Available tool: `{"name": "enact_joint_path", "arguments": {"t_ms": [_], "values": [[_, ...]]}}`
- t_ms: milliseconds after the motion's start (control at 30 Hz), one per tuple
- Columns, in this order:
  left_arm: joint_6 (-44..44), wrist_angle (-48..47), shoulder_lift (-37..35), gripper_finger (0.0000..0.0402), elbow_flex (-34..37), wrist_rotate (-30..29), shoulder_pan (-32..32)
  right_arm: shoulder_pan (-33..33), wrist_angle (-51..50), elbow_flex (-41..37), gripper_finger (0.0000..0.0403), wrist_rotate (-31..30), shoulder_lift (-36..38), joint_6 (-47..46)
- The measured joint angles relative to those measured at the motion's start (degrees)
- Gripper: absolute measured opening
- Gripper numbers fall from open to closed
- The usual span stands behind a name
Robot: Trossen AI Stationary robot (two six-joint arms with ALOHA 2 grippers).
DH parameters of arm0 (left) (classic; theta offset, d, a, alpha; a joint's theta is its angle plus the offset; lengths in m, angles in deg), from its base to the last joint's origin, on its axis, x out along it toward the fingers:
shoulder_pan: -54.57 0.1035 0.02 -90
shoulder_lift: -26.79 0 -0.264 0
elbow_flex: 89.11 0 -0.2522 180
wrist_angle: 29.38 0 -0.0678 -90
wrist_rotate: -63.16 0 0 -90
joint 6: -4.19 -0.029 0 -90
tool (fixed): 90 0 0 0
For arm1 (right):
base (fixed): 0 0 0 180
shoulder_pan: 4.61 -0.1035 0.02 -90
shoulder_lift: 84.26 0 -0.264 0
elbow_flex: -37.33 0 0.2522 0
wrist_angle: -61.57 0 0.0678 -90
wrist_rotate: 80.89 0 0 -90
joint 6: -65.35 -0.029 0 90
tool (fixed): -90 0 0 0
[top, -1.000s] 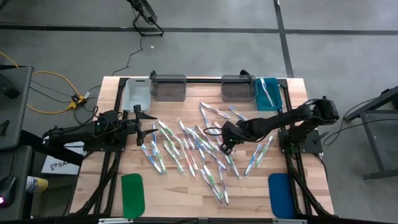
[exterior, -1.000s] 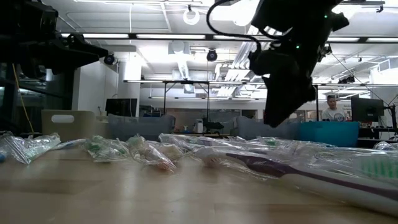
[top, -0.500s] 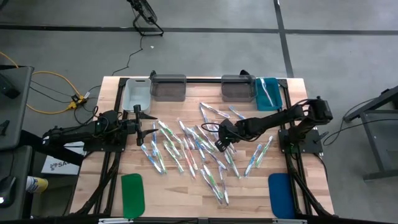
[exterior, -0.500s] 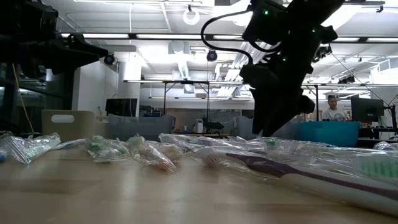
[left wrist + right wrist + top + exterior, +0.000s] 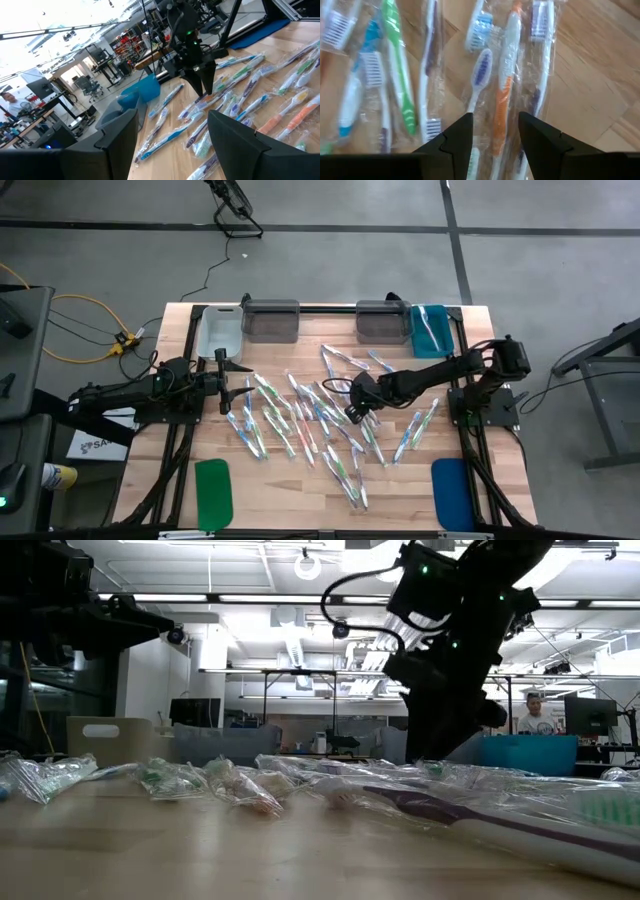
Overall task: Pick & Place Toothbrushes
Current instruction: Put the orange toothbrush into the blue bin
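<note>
Teal bin (image 5: 432, 330) holding one toothbrush (image 5: 427, 326), right gripper (image 5: 352, 412) parted over toothbrushes (image 5: 300, 420), left gripper (image 5: 222, 383) parted

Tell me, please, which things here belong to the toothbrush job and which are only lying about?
Part of the job:
- wrapped toothbrushes
- right claw, open, low over them
- bins along the table's far edge

Lying about:
- green pad
- blue pad
- left claw, open, waiting

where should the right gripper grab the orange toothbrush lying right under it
Take the orange toothbrush at mid-handle, coming straight down. It lies flat in its wrapper, running lengthwise between the open right gripper fingers, so they would likely close across its narrow width. Wrapped neighbours lie close on both sides, so keep centred.
</note>
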Motion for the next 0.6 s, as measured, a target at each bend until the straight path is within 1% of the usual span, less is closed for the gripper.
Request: {"name": "enact_joint_path", "arguments": {"t_ms": [300, 467, 600], "values": [[0.0, 0.0, 0.0, 0.0232, 0.0, 0.02, -0.02, 0.26, -1.36, 0.04, 0.0152, -0.57, -1.5, 0.82], [0.0, 0.0, -0.01, 0.0232, 0.0, 0.0, 0.0, 0.28, -2.78, 0.0, 0.0152, -2.89, -1.52, 0.85], [0.0, 0.0, -0.02, 0.0232, 0.0, 0.0, 0.0, 0.26, -3.41, -0.02, 0.0152, -3.31, -1.52, 1.34]]}}
